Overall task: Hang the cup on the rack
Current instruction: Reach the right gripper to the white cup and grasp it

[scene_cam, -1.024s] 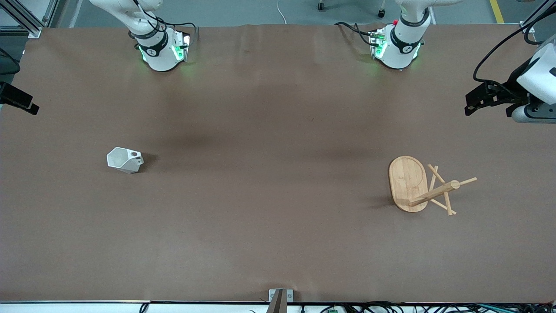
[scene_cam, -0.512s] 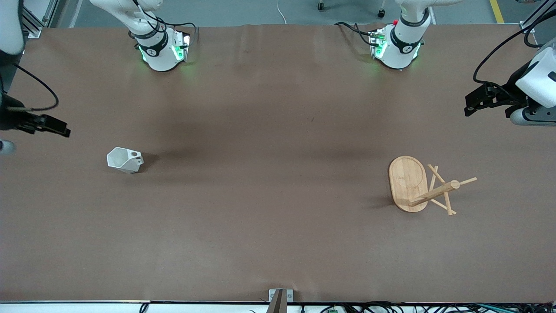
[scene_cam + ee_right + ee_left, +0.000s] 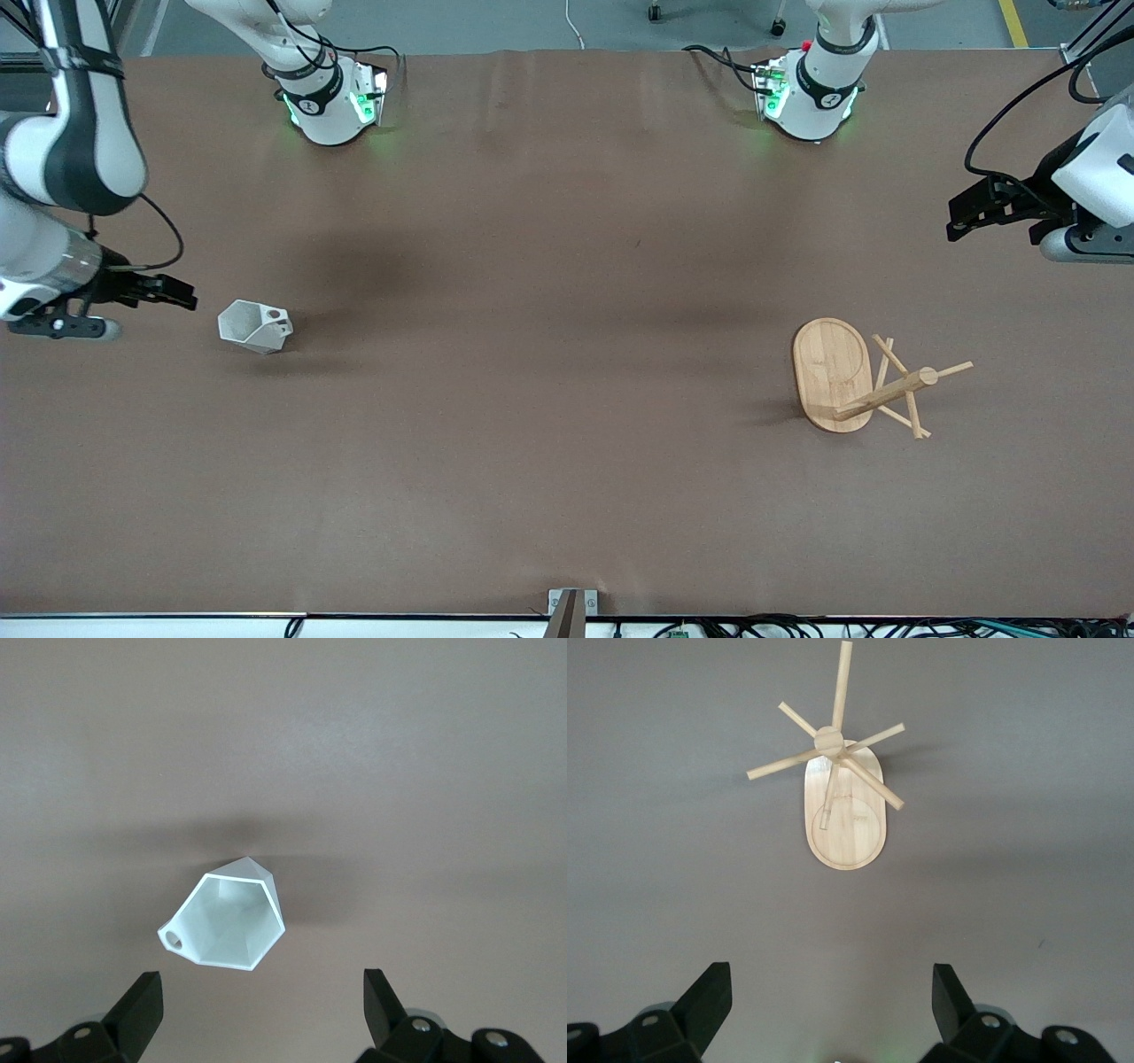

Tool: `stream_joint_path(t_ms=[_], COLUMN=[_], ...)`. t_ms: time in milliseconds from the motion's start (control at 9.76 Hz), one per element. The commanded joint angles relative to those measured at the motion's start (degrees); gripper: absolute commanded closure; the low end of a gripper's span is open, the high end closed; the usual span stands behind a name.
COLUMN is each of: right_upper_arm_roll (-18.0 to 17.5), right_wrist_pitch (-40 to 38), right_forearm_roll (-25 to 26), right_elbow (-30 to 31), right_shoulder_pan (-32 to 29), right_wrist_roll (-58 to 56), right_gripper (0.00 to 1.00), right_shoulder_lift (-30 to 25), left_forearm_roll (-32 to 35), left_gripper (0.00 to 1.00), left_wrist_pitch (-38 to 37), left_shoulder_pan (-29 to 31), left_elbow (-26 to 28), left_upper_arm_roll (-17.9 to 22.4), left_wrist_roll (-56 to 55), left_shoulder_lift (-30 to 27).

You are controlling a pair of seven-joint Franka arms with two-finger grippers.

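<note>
**Two grippers up, cup and rack apart on the table**

Front view: the cup [image 3: 255, 326] stands upright on the brown table [image 3: 549, 266] toward the right arm's end, its holed handle turned toward the rack. The rack [image 3: 864, 379] stands well apart from it, toward the left arm's end, on its oval base (the post and pegs look slanted from this high camera). The right gripper [image 3: 182, 295] hangs over the table just beside the cup, on the side away from the rack, holding nothing. The left gripper [image 3: 959, 215] hangs over the table edge at the left arm's end, also holding nothing.

Left wrist view: both fingers [image 3: 709, 997] are spread wide with bare table between them; the rack [image 3: 843, 811] sits out ahead.

Right wrist view: the fingers [image 3: 146, 1001] are likewise spread wide and hold nothing, and the cup [image 3: 232, 926] lies just ahead of them, mouth up.
</note>
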State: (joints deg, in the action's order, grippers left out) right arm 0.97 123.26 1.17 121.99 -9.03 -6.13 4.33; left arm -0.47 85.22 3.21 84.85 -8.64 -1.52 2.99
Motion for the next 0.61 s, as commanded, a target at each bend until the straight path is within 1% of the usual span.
stream_joint_path(t_ms=[0,205,512], right_upper_arm_roll=[-0.5,-0.5,-0.5], right_wrist_pitch=[5.2,10.0,13.1], right_forearm_roll=[0.0,0.0,0.0], right_elbow=[4.6,4.8,5.3], right_shoulder_pan=[-0.3,-0.2,-0.5], right_wrist_roll=[-0.7,-0.9,-2.1], right_gripper=[0.0,0.0,0.01], right_shoulder_lift=[1.5,6.9,10.0], left_forearm_roll=[-1.8,-2.0,-2.0], left_gripper=[0.0,0.0,0.0], left_wrist_pitch=[-0.8,-0.8,-0.8], left_shoulder_pan=[-0.7,-1.7,-2.4], left_elbow=[-0.1,-0.1,-0.1], left_upper_arm_roll=[-0.4,-1.2,-1.4], left_wrist_roll=[0.7,0.8,0.7], left_shoulder_lift=[1.3,1.3,1.3])
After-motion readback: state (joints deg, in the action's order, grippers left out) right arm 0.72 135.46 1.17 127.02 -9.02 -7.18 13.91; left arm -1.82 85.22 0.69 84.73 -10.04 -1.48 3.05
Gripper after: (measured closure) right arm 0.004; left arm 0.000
